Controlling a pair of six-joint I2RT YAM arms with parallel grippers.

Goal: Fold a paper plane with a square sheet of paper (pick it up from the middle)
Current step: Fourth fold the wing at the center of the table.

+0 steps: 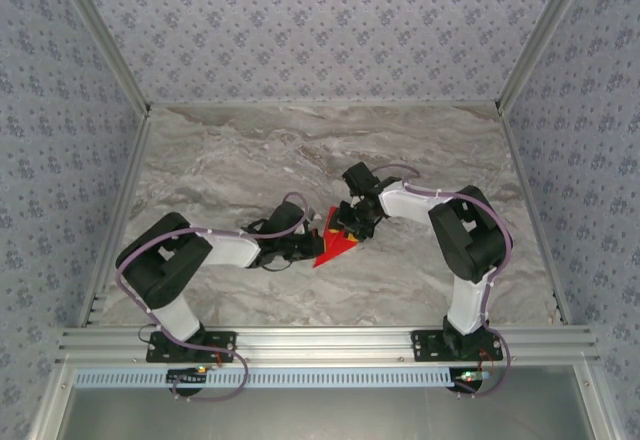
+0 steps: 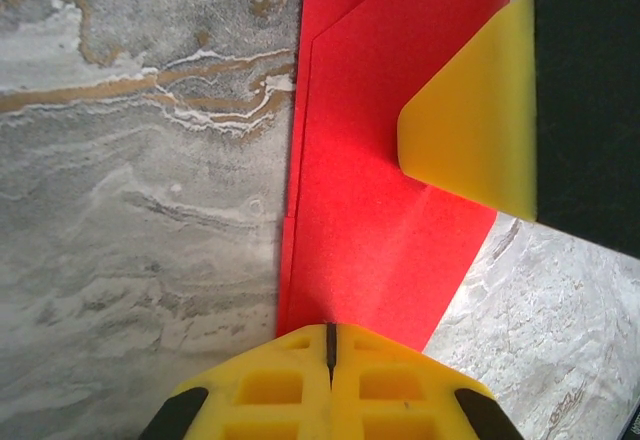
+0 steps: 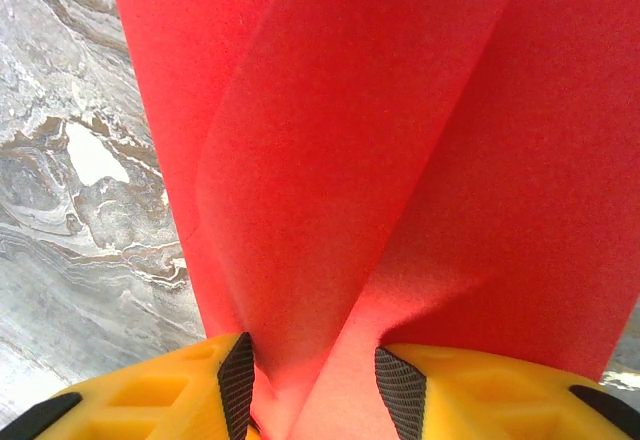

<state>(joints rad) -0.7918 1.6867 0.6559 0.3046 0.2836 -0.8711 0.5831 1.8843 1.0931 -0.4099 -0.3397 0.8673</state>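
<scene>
Seen from above, the square sheet of paper, bright red and partly folded to a point, lies near the middle of the marble table, between the two arms. Your left gripper is closed tight at the sheet's near tip. From its wrist view it is hard to tell whether it nips the paper or only presses it flat. Your right gripper stands about half open, with a raised flap of the sheet curling up between its pads and brushing them. Expect the paper to be very light, thin and limp. It will likely bow when lifted, slide readily on the smooth stone, and crease or tear if pinched hard. Take hold at a folded, doubled edge, where it should be stiffest, while the other gripper pins the rest flat.
</scene>
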